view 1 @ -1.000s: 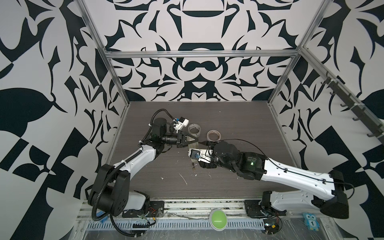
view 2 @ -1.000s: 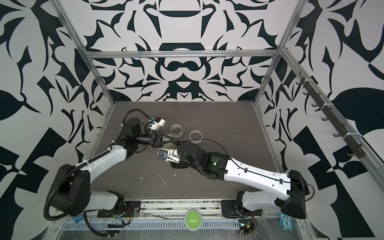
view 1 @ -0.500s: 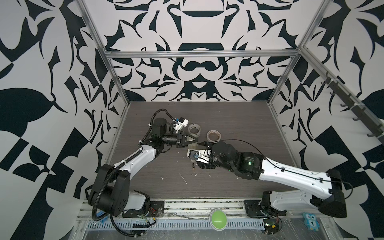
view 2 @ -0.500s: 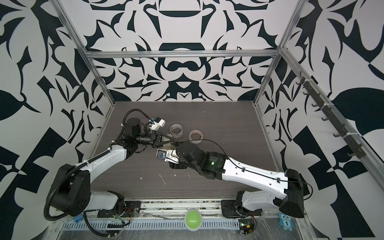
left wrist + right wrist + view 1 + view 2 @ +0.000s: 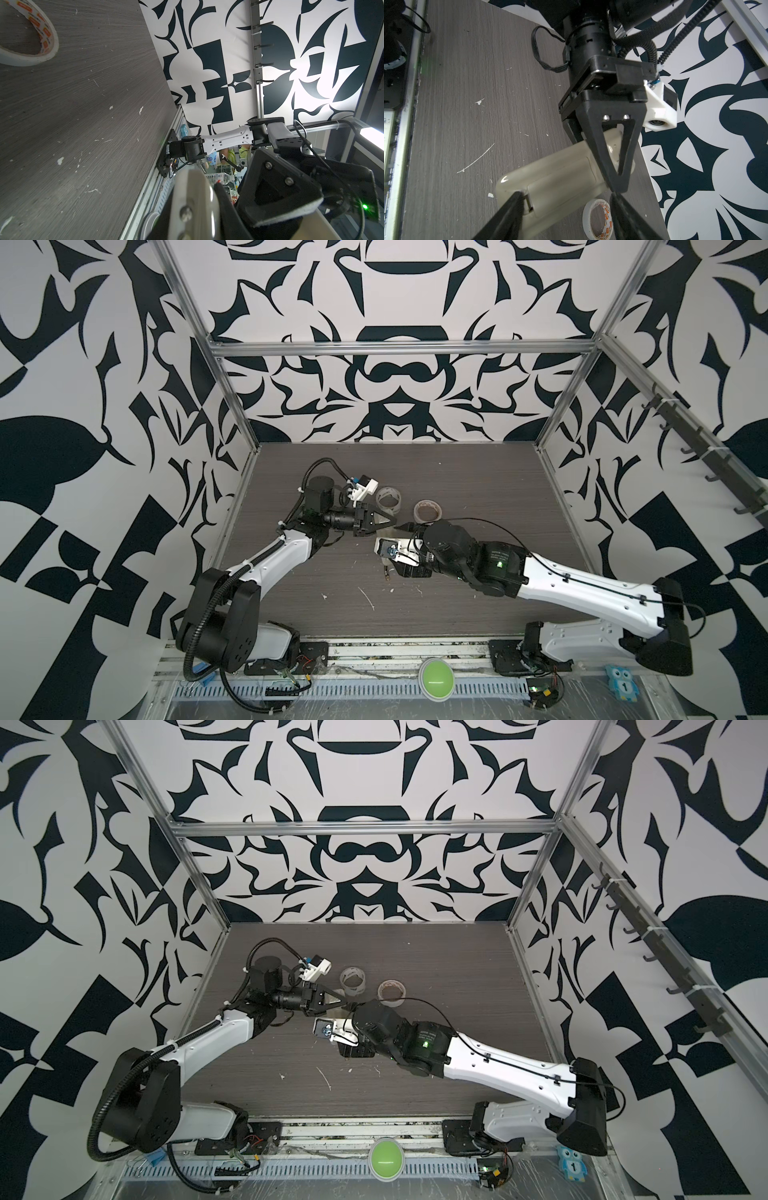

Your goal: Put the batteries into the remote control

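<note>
Dark wood table (image 5: 478, 489) | top view: left gripper (image 5: 388, 524) mid-table, near two tape rolls (image 5: 389, 502) | right wrist: left gripper clamped across remote control (image 5: 550, 182); right gripper (image 5: 569, 197) jaws apart around remote control, one finger (image 5: 508, 216) touching its end

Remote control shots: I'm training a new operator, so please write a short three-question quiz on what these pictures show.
1. True or false: the left hand is shut on the remote control.
2. How many tape rolls lie on the table? A) one B) two C) three
3. Fill in: in the right wrist view, one finger of the open right hand sits at the latch edge of the remote's ____.

Key
1. True
2. B
3. battery cover
</note>
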Controlling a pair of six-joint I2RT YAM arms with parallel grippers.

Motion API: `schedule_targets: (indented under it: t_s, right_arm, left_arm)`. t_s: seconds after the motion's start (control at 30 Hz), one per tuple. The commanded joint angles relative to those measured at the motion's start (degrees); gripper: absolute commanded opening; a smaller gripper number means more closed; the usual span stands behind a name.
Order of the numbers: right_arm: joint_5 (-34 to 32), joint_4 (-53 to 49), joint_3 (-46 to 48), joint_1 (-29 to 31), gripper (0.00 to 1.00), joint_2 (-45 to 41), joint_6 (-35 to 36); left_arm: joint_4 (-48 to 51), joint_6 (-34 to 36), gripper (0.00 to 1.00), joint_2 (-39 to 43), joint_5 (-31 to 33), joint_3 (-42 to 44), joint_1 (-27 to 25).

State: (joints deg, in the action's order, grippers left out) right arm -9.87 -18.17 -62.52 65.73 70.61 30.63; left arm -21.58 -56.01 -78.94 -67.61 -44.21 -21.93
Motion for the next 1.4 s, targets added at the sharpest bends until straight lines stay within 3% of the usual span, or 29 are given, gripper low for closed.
schedule_targets:
  t_s: [0.0, 0.43, 0.7, 1.0, 1.37]
  right_arm:
    - [2.1, -2.2, -1.6, 0.0, 0.71, 0.5, -0.8]
    - [2.9, -2.7, -1.5, -0.2, 0.71, 0.3, -1.3]
    - [2.7, -3.0, -1.6, -0.4, 0.78, 0.7, -1.4]
    - [1.4, -3.2, -1.9, -0.7, 0.79, 1.4, -1.0]
    - [5.6, -4.2, -2.3, -0.6, 0.82, 1.4, -1.5]
  left_arm:
    - [-1.0, -0.5, 0.0, 0.3, -1.4, 0.5, 0.0]
    - [-0.7, -0.3, 0.0, 0.5, -1.3, 0.7, 0.0]
    - [-0.7, -0.2, 0.0, 0.7, -1.4, 0.8, 0.0]
    - [-0.5, -0.1, 0.0, 0.8, -1.4, 0.8, 0.0]
    - [-0.1, 0.2, 0.0, 0.9, -1.3, 0.8, 0.0]
